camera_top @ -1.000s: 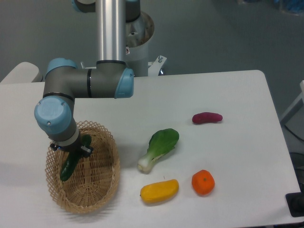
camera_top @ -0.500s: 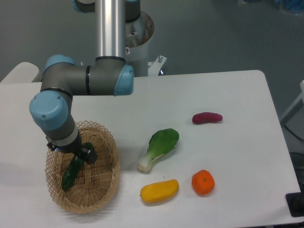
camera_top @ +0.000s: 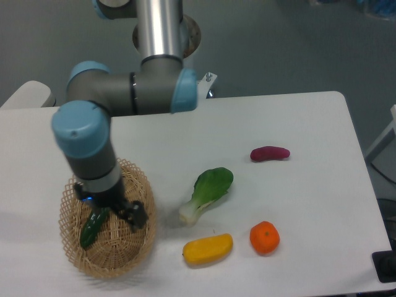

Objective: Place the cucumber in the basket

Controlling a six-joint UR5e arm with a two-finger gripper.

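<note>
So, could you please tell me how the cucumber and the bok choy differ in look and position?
The cucumber is slim and dark green all over; the bok choy is broader, with light-green leaves and a white stem. The cucumber lies inside the basket, partly hidden by the arm; the bok choy lies in the open on the table. Both are green and elongated.

cucumber [camera_top: 93, 226] in basket [camera_top: 137, 183], gripper [camera_top: 117, 212] above

The basket [camera_top: 106, 247] sat at the table's [camera_top: 309, 124] left front. The cucumber [camera_top: 91, 228] lay inside it (left part), the gripper [camera_top: 117, 213] over it. Right of the basket lay the bok choy [camera_top: 207, 193]; beyond that, the orange [camera_top: 264, 237].
</note>
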